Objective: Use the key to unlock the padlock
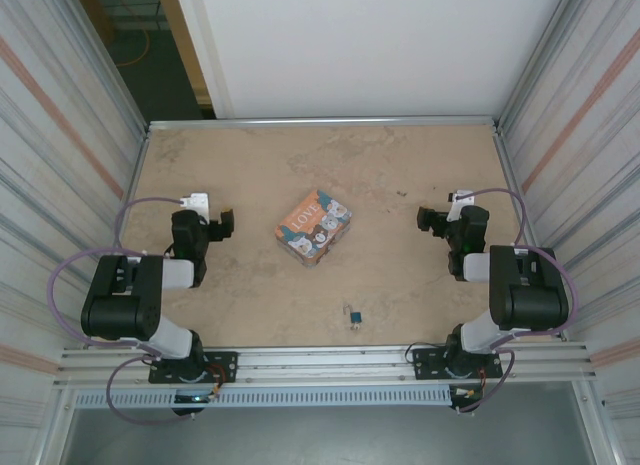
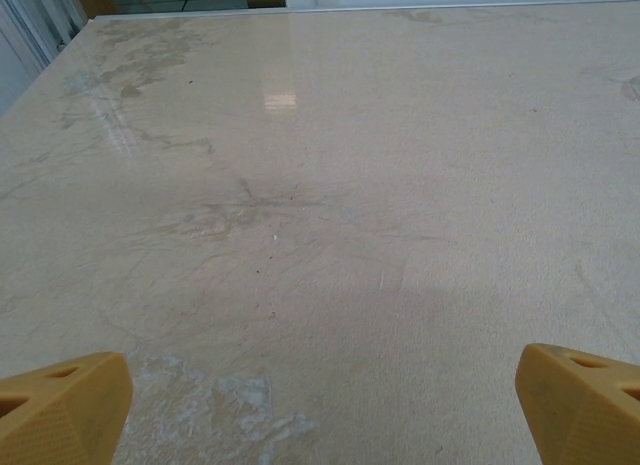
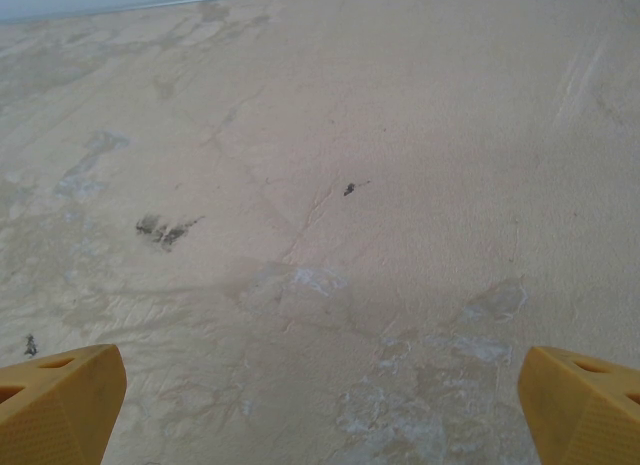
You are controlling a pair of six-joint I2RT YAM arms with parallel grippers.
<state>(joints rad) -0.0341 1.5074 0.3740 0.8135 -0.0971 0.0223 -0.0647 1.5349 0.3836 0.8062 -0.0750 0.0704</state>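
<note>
Resting near the table's point(image 1: 400, 175) near edge, just right of its middle, the padlock point(image 1: 354, 317) is seen between the two arm bases and well apart from both grippers; whether a key is in it cannot be told at this size. The LOVE tin point(image 1: 312, 225) is set askew around the table's centre. The left gripper point(image 1: 222, 225) is held toward the left edge, its yellow fingers point(image 2: 70, 405) spread wide over bare top. The right gripper point(image 1: 430, 220) is held toward the right edge, its fingers point(image 3: 575, 395) likewise wide apart, nothing between them. Beige marbled surface is marked by a glare spot point(image 2: 280, 100), dark smudges point(image 3: 160, 228) and pale scuffs point(image 3: 300, 280). The table is enclosed by ribbed metal side panels point(image 1: 60, 105) and a white back panel point(image 1: 370, 45); an aluminium rail point(image 1: 320, 363) is run along the near edge.
</note>
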